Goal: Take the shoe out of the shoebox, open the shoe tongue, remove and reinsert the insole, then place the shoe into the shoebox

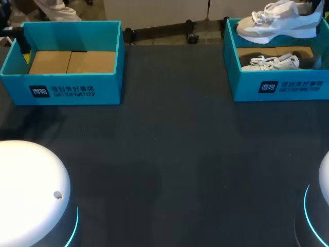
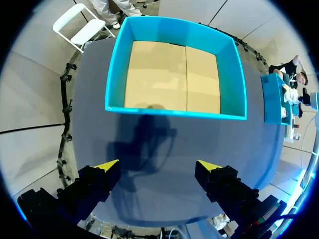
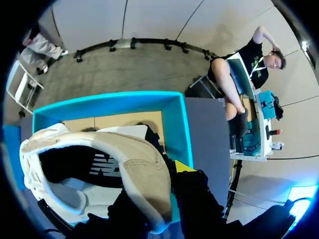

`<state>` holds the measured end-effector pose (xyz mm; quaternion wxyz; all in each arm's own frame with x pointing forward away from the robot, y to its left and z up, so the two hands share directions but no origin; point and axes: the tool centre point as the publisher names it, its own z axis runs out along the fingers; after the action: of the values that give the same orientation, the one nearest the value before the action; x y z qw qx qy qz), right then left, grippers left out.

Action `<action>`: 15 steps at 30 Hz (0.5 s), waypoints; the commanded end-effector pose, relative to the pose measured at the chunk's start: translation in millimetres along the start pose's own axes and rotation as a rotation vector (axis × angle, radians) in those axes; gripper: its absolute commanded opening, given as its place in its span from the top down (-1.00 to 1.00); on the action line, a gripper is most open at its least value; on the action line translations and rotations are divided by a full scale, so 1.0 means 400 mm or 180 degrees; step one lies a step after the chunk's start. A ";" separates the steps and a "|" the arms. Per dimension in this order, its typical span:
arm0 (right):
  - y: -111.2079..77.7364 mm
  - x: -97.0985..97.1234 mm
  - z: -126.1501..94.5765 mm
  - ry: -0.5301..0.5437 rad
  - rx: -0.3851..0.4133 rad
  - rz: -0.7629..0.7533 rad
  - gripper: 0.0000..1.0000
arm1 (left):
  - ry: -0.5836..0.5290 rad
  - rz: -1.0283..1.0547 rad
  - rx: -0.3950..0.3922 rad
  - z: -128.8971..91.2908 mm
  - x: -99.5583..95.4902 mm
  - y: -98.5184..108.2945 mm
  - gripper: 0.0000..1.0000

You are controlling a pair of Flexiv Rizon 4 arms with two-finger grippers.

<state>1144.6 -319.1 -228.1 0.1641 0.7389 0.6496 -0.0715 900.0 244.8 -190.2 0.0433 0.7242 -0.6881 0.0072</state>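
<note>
A white and beige shoe (image 1: 277,23) hangs above the far end of the right teal shoebox (image 1: 277,87). My right gripper (image 1: 314,7) holds it at the heel. In the right wrist view the shoe (image 3: 99,164) shows its dark opening, and the right gripper (image 3: 162,172) is shut on the heel collar with one yellow fingertip (image 3: 182,167) showing. A second white shoe (image 1: 272,62) lies inside that box. My left gripper (image 2: 157,167) stands open over the bare table, just short of the empty left shoebox (image 2: 174,110).
The empty left shoebox (image 1: 72,87) has a cardboard floor and sits at the far left. Dark table (image 1: 169,154) stretches between and in front of the boxes. White arm bases (image 1: 31,190) fill the near corners.
</note>
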 end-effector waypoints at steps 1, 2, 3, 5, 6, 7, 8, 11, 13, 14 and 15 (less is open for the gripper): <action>-0.014 -0.007 0.012 0.0004 -0.0076 0.0063 1.00 | -0.0009 0.0001 -0.0006 -0.001 0.000 -0.001 -1.00; -0.014 -0.010 0.015 0.0030 -0.0099 0.0075 1.00 | -0.0009 0.0001 -0.0006 -0.001 0.000 -0.001 -1.00; -0.013 -0.013 0.019 0.0017 -0.0101 0.0096 1.00 | -0.0009 0.0001 -0.0006 -0.001 0.000 -0.001 -1.00; -0.010 -0.019 0.029 0.0043 -0.0099 0.0117 1.00 | -0.0009 0.0001 -0.0006 -0.001 0.000 -0.001 -1.00; -0.009 -0.020 0.032 0.0043 -0.0099 0.0138 1.00 | -0.0009 0.0001 -0.0006 -0.001 0.000 -0.001 -1.00; -0.009 -0.022 0.036 0.0038 -0.0100 0.0166 1.00 | -0.0009 0.0001 -0.0006 -0.001 0.000 -0.001 -1.00; -0.010 -0.023 0.039 0.0039 -0.0104 0.0192 1.00 | -0.0009 0.0001 -0.0006 -0.001 0.000 -0.001 -1.00; -0.013 -0.019 0.044 -0.0002 -0.0133 0.0214 1.00 | -0.0009 0.0001 -0.0006 -0.001 0.000 -0.001 -1.00; -0.013 -0.015 0.047 -0.0029 -0.0148 0.0217 1.00 | -0.0009 0.0001 -0.0006 -0.001 0.000 -0.001 -1.00; -0.012 -0.014 0.049 -0.0030 -0.0160 0.0224 1.00 | -0.0009 0.0001 -0.0006 -0.001 0.000 -0.001 -1.00; -0.012 -0.013 0.050 -0.0061 -0.0176 0.0242 1.00 | -0.0009 0.0001 -0.0006 -0.001 0.000 -0.001 -1.00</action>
<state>1142.9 -333.2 -245.0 0.1860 0.7569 0.6242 -0.0537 900.0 244.8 -190.2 0.0432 0.7242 -0.6882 0.0071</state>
